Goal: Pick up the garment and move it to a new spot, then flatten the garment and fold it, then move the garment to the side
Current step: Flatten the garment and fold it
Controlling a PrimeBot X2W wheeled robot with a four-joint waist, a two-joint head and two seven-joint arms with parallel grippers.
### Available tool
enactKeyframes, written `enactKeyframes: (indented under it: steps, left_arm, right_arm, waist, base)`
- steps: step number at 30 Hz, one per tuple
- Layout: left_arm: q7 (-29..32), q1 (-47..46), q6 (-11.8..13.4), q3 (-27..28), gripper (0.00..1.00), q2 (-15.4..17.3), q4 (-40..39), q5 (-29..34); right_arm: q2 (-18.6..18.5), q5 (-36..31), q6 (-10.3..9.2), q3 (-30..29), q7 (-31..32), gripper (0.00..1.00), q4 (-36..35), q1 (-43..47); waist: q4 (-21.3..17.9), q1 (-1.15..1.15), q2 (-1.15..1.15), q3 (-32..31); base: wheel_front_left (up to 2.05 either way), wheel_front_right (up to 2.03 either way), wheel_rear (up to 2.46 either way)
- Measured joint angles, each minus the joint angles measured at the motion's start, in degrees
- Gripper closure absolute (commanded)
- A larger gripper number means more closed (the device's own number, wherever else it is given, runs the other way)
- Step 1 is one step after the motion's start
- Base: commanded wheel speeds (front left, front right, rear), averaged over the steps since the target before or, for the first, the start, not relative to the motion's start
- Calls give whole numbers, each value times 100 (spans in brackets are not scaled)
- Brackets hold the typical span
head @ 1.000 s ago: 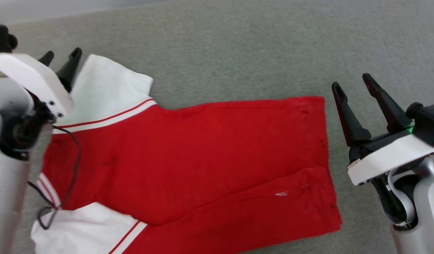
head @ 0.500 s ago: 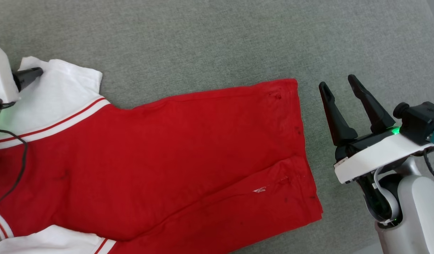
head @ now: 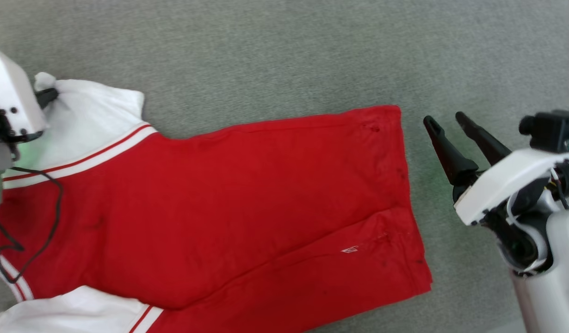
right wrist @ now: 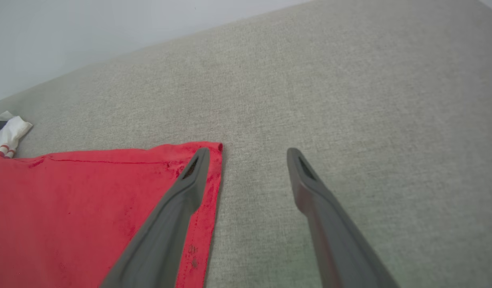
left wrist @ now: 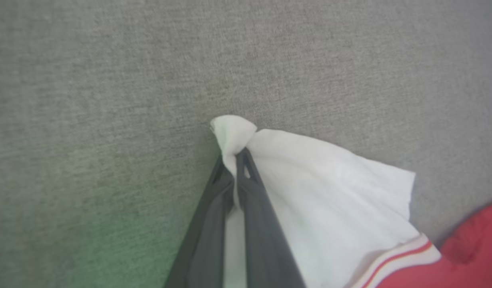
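Red jersey forms the body of the garment (head: pixel 229 199), which we find spread flat on a grey woven surface (head: pixel 284 51), hem toward the robot's right, sleeves toward its left. Nearest the robot, the near sleeve (head: pixel 67 312), white with red-white trim, lies at the lower left, and a black cable (head: pixel 51 226) hangs over the shoulder area.

Just beside the hem's far corner is the right gripper (head: pixel 446 121). Its jaws are spread wide and hold nothing. In the right wrist view one finger (right wrist: pixel 178 200) crosses the hem edge; we cannot tell whether it touches.

Farther out is the far sleeve (head: pixel 95 120). The left gripper (left wrist: pixel 235 158) has its jaws closed tight on that sleeve's outer corner, with a small knob of white cloth bunched above the tips.

Beyond the surface's far edge stands a pale wall (right wrist: pixel 110 28).
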Motion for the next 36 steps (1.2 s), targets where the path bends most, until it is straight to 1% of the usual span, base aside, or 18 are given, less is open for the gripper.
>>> enactKeyframes:
  steps: [6,9,13,19,20,21,22,27,30,32,36]
  left_arm:
    - [-285,-136,-132,-170,100,-289,-141,114]
    - [-397,-224,-193,-243,100,-376,-243,165]
    - [-477,-293,-261,-276,100,-448,-469,165]
    - [-588,-299,-332,-365,100,-535,-705,203]
    - [-599,-297,-339,-381,100,-558,-717,203]
    - [-621,-293,-343,-392,100,-570,-728,203]
    - [-644,-286,-344,-399,100,-579,-737,203]
    - [-821,-192,-350,-398,100,-626,-725,203]
    - [-1043,-106,-353,-342,100,-636,-698,212]
    - [-1203,-19,-387,-285,100,-651,-688,200]
    - [-1545,295,-421,-198,100,-680,-792,153]
  right_arm:
    - [-168,414,0,-292,1774,0,550,-456]
    - [-156,397,0,-412,2430,0,637,-695]
    - [-116,237,0,-580,3050,0,736,-961]
    - [-100,-107,0,-740,3684,0,996,-1322]
    - [-97,-115,-1,-762,3785,53,1047,-1368]
    - [-103,-175,0,-762,3882,83,1091,-1402]
    - [-107,-199,-1,-776,3978,100,1124,-1439]
    - [-113,-267,0,-702,4081,100,1132,-1489]
    - [-178,-327,0,-655,3882,100,1065,-1484]
    - [-188,-354,0,-652,3589,100,933,-1470]
    - [-225,-336,0,-784,3400,100,865,-1282]
  waist:
    - [343,0,0,-66]
    - [550,0,0,-75]
    - [808,0,0,-37]
    - [1093,0,0,62]
    - [1128,0,0,69]
    - [1159,-1,0,71]
    - [1186,-1,0,67]
    - [1267,-1,0,-17]
    - [1298,-1,0,-126]
    - [1319,-1,0,-230]
    - [1366,-1,0,-504]
  base:
    - [0,0,0]
    - [0,0,0]
    - [0,0,0]
    - [0,0,0]
    - [0,0,0]
    - [0,0,0]
    - [0,0,0]
    - [0,0,0]
    - [0,0,0]
    - [0,0,0]
    - [0,0,0]
